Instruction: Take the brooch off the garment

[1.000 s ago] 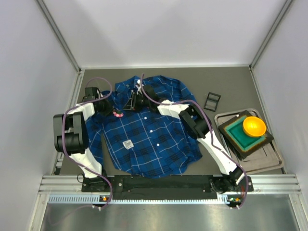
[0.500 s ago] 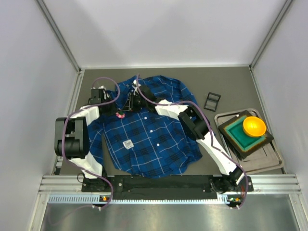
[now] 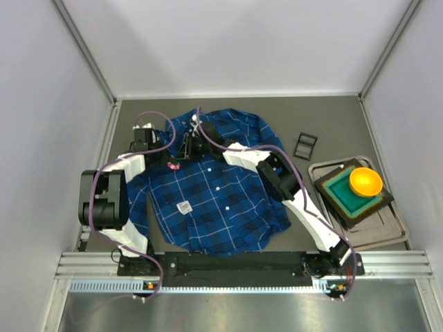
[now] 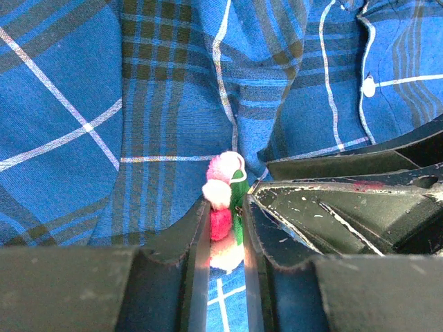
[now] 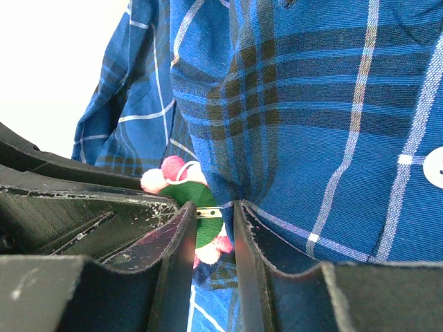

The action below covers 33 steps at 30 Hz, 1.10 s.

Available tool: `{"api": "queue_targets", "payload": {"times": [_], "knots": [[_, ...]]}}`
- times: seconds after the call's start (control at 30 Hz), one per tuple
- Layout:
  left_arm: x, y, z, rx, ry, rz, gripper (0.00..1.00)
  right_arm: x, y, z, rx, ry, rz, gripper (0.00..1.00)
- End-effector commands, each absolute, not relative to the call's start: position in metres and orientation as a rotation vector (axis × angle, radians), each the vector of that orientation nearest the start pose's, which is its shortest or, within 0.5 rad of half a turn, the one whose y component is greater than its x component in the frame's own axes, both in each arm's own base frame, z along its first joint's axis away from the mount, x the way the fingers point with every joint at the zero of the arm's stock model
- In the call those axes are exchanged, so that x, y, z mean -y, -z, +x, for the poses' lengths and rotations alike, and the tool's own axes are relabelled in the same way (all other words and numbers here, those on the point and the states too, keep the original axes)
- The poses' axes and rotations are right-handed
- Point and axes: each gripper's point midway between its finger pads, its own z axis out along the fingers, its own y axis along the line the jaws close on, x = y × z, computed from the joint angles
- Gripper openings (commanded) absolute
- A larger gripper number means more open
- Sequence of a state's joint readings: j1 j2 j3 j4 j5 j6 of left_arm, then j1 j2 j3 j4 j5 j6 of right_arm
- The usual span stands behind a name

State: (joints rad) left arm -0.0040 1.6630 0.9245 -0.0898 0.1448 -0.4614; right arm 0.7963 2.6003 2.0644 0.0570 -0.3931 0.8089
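Left wrist view: the left gripper has its 2 fingers nearly together, pinching the fluffy pink-and-red brooch, which sits on the blue plaid garment near the collar. The right gripper squeezes a cloth fold touching the brooch. An orange round bowl sits on a green square tray inside a grey tray.

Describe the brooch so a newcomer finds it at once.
A blue plaid shirt lies spread on the dark table. At its upper left in the top view, the left gripper and right gripper meet at the brooch. It is a tiny cluster of pink and red balls with some green, unlike the flat white buttons and the square white tag.
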Motion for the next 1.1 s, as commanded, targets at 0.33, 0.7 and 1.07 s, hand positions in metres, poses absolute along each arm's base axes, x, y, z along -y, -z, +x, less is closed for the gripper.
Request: {"api": "queue_targets", "payload": {"times": [0.33,0.7,1.07], "knots": [[0.061,-0.059,0.397,-2.354,0.525,-0.664,0.46,-0.558,-0.061,0.398,-2.242,-1.369,-0.299,0.28],[0.039,-0.066,0.396,-2.24,0.581,-0.812,0.64,-0.558,-0.056,0.397,-2.238,-1.383,-0.283,0.27],[0.026,-0.067,0.405,-2.212,0.616,-0.964,0.69,-0.559,-0.057,0.398,-2.234,-1.383,-0.285,0.27]]}}
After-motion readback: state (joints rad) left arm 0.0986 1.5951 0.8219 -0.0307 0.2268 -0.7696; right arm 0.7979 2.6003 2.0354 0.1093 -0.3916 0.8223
